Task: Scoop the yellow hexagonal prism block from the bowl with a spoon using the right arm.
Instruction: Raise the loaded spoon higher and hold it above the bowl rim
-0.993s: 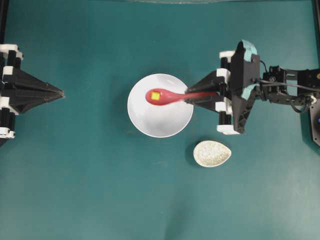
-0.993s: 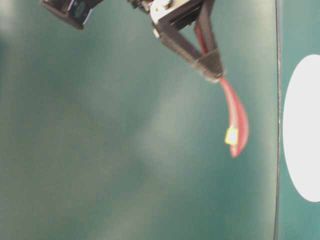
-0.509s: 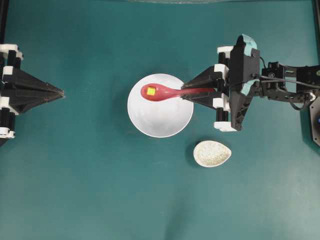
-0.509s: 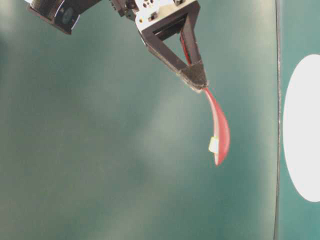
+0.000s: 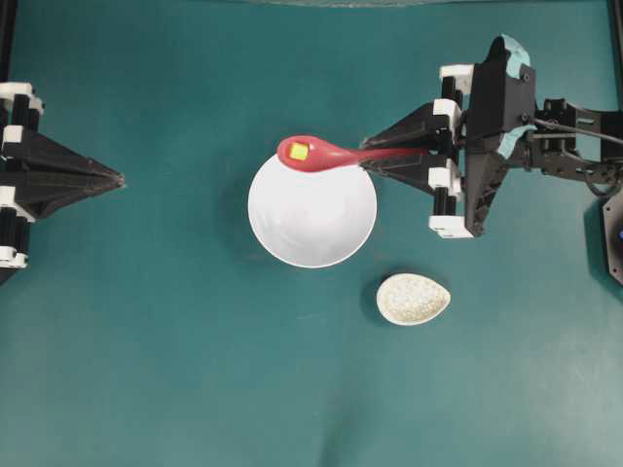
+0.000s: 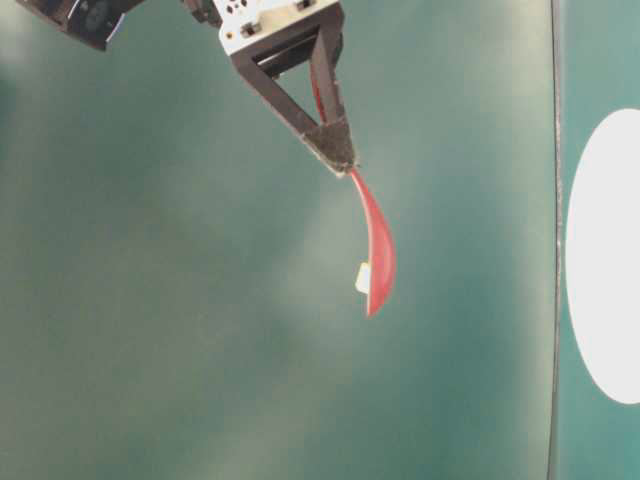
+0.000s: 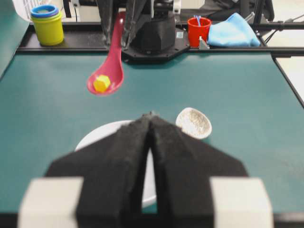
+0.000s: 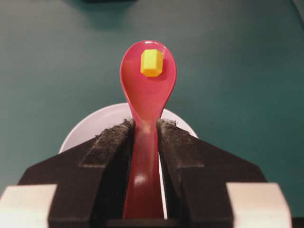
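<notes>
My right gripper [image 5: 368, 159] with teal tape is shut on the handle of the red-pink spoon [image 5: 321, 154]. The yellow hexagonal prism block [image 5: 299, 151] lies in the spoon's scoop, held in the air over the far rim of the white bowl [image 5: 311, 219]. The right wrist view shows the block [image 8: 151, 62] in the scoop and the spoon's handle [image 8: 143, 161] between my fingers [image 8: 109, 147]. The left wrist view shows the spoon [image 7: 108, 71] lifted above the bowl [image 7: 102, 133]. My left gripper [image 5: 119, 180] is shut and empty at the left edge.
A small speckled egg-shaped spoon rest [image 5: 413, 299] lies on the teal table right of and below the bowl. In the left wrist view a yellow and blue cup stack [image 7: 47, 23], a red cup [image 7: 198, 29] and a blue cloth [image 7: 232, 31] sit beyond the table's far edge.
My right gripper has lifted the spoon with the block up out of the bowl and carried it toward the top of the overhead view. The left arm has not moved.
</notes>
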`<state>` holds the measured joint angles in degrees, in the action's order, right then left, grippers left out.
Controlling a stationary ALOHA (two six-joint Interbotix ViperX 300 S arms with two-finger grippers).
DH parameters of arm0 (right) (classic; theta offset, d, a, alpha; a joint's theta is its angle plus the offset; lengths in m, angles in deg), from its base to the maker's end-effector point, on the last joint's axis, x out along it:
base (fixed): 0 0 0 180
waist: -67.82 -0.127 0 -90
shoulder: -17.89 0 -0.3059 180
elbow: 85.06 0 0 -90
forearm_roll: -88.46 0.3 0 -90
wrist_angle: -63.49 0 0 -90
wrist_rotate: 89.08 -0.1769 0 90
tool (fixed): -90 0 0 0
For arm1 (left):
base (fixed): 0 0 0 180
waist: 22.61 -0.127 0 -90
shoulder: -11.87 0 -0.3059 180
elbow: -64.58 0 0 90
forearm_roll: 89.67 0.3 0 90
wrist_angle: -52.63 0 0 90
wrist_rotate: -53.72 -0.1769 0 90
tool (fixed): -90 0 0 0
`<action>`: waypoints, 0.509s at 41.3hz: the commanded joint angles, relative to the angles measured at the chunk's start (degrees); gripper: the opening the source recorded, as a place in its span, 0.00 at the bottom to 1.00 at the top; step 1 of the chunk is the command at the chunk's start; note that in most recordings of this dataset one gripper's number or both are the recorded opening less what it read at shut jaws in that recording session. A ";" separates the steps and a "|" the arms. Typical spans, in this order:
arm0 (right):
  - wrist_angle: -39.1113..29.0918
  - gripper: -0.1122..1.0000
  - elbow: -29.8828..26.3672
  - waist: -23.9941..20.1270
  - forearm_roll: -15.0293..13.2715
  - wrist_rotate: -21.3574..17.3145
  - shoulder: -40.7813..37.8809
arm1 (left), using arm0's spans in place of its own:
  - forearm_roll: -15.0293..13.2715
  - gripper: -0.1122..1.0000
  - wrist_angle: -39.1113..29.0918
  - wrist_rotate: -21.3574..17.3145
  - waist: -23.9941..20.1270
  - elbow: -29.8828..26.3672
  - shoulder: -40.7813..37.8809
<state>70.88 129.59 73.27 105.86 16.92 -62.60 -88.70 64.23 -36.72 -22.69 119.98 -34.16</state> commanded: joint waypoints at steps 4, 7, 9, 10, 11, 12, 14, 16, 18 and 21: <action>-0.62 0.32 -1.41 -0.09 -0.18 -0.53 1.14 | 0.18 0.12 0.09 0.09 0.00 -1.58 -0.26; -0.97 0.32 -1.49 -0.09 -0.18 -0.44 1.14 | 0.09 0.12 0.00 0.18 -0.09 -1.58 -0.26; -1.14 0.32 -1.49 -0.09 -0.18 -0.44 1.14 | 0.18 0.12 0.00 0.18 0.00 -1.58 -0.26; -1.14 0.32 -1.41 -0.09 -0.18 -0.44 1.14 | 0.18 0.12 0.09 0.18 0.00 -1.58 -0.35; -1.14 0.32 -1.41 -0.09 -0.09 -0.44 1.14 | 0.18 0.12 0.00 0.18 0.00 -1.58 -0.26; -1.23 0.32 -1.41 -0.09 -0.09 -0.44 1.14 | 0.18 0.12 0.00 0.26 0.00 -1.58 -0.35; -1.23 0.32 -1.49 -0.09 -0.18 -0.44 1.14 | 0.18 0.12 0.00 0.26 -0.09 -1.58 -0.26; -1.23 0.32 -1.49 -0.09 -0.18 -0.44 1.14 | 0.18 0.12 -0.09 0.35 0.00 -1.58 -0.26; -1.23 0.32 -1.49 -0.09 -0.18 -0.44 1.14 | 0.09 0.12 -0.18 0.44 0.00 -1.58 -0.26; -1.23 0.32 -1.49 -0.09 -0.18 -0.44 1.14 | 0.09 0.12 -0.26 0.70 0.00 -1.58 -0.26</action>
<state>69.38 129.59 73.27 105.77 16.48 -62.60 -88.70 63.79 -36.28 -22.69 119.89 -34.16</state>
